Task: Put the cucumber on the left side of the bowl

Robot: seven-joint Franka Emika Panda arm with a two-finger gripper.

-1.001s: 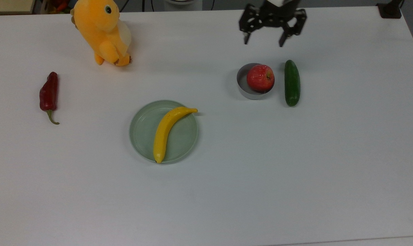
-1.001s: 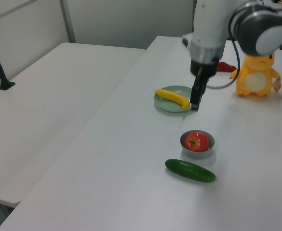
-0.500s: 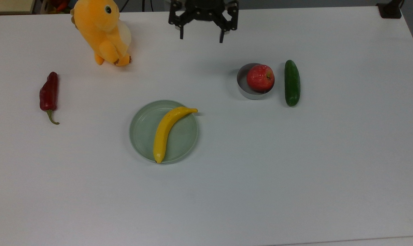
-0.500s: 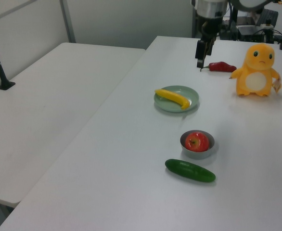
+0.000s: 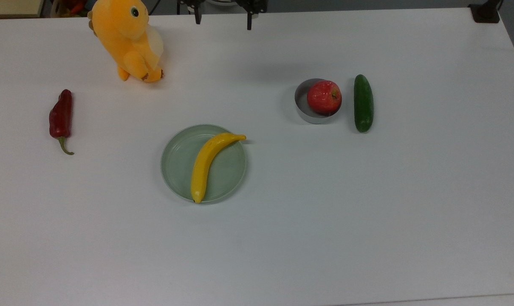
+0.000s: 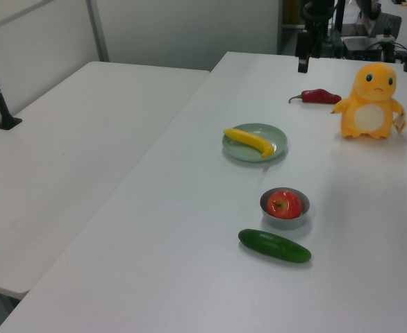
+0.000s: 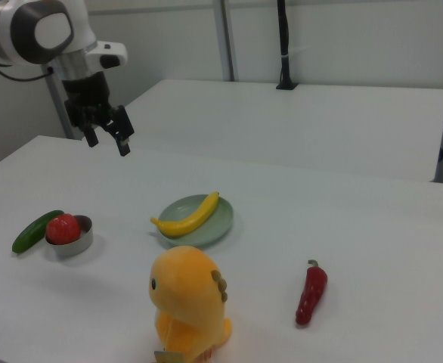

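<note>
Now the empty, open gripper has risen away, the cucumber still just beside the bowl, untouched.

White table: cucumber, bowl, plate, chilli, plush toy.

Pincer raised, fingers spread, pointing down, holding nothing

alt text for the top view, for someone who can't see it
A white table holds a cucumber just right of a bowl containing an apple. A banana lies on a green plate.
</note>
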